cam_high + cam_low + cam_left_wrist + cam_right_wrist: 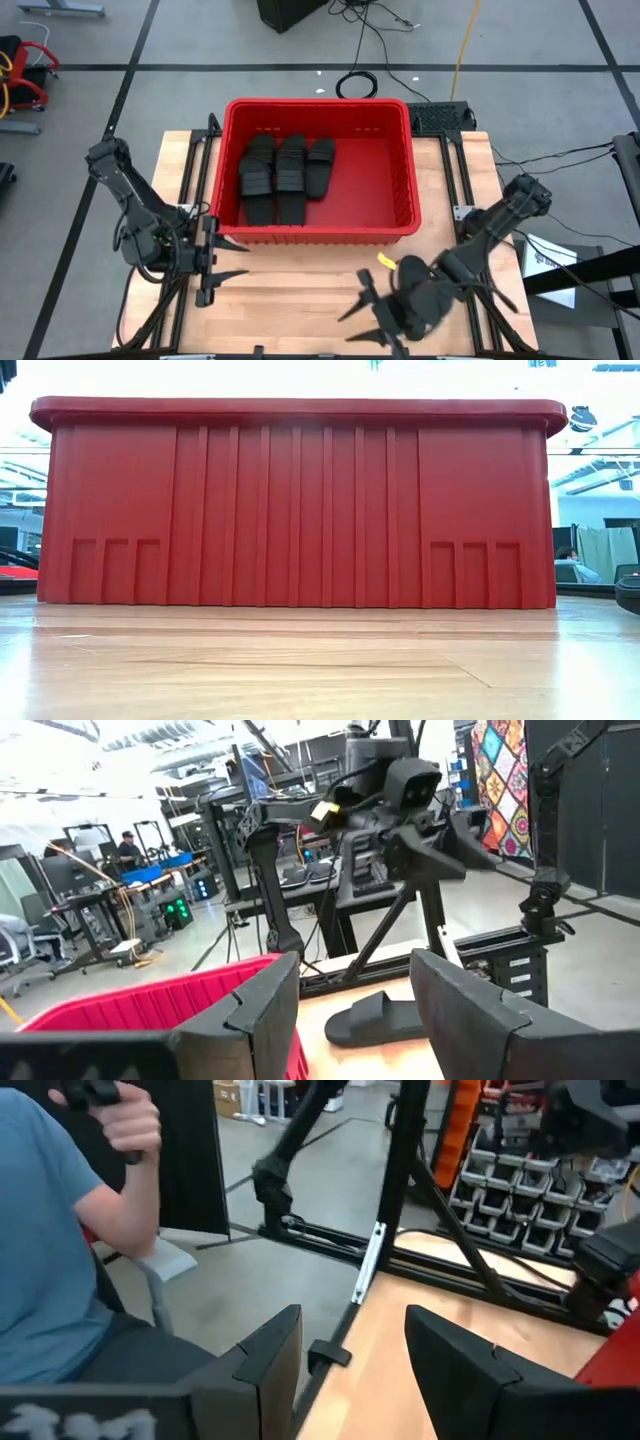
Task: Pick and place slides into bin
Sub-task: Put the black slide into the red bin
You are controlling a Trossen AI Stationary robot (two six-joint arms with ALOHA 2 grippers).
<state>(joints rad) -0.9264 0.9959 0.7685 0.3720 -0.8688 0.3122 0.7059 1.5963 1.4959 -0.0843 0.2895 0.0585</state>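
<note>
**Three slides in the bin, one loose on the table, both grippers empty**

Three black slides [285, 172] lie side by side in the left half of your red bin [410, 190], soles flat on its floor, the right half of the floor bare. The bin sits at the far middle of the wooden table [290, 290], and from the low view its ribbed near wall [300, 510] fills nearly the whole width of the scene.

A fourth slide [385, 1018] shows in your left wrist view, lying flat on the table just past the bin's corner [150, 1005] and under the other arm. From above that spot is covered by the right arm, so you cannot place this slide more closely.

Your left gripper [228, 258] hovers near the table's left edge, just in front of the bin's near-left corner, its fingers [255, 1015] spread apart and holding nothing. Your right gripper [362, 310] hangs over the near right part of the table, well clear of the bin, its fingers [270, 1355] likewise parted and empty, with a yellow tag [386, 261] on the arm behind it.

Beyond the table's edge, your right wrist view takes in a seated person in a blue shirt [40, 1230], one hand [130, 1120] raised around a dark object.
</note>
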